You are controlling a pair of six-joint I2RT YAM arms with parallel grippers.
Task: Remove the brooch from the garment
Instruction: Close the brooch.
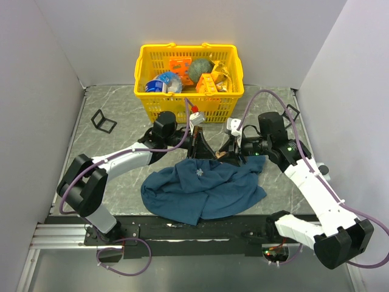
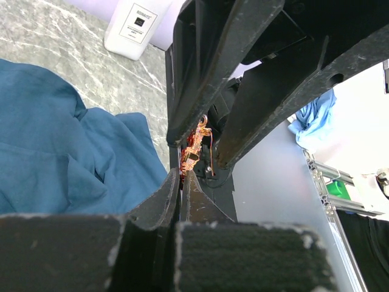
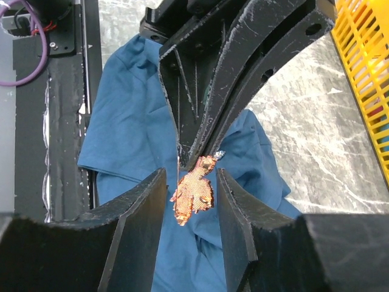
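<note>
The brooch (image 3: 194, 193), a small orange-red mesh trinket, hangs just above the blue garment (image 3: 127, 121). My left gripper (image 3: 193, 159) comes in from the left and is shut on the brooch's upper end. In the left wrist view its jaws (image 2: 181, 173) are pressed together with the brooch (image 2: 196, 146) at their tips. My right gripper (image 3: 190, 172) is open, one finger on each side of the brooch with a gap on both sides. From above, both grippers (image 1: 197, 146) (image 1: 226, 152) meet over the far edge of the crumpled garment (image 1: 203, 188).
A yellow basket (image 1: 182, 104) with several items stands just behind the grippers. Small black stands sit at the back left (image 1: 103, 121) and back right (image 1: 293, 111). A white bottle (image 2: 135, 27) shows past the cloth. The black base rail (image 1: 200, 228) runs along the near edge.
</note>
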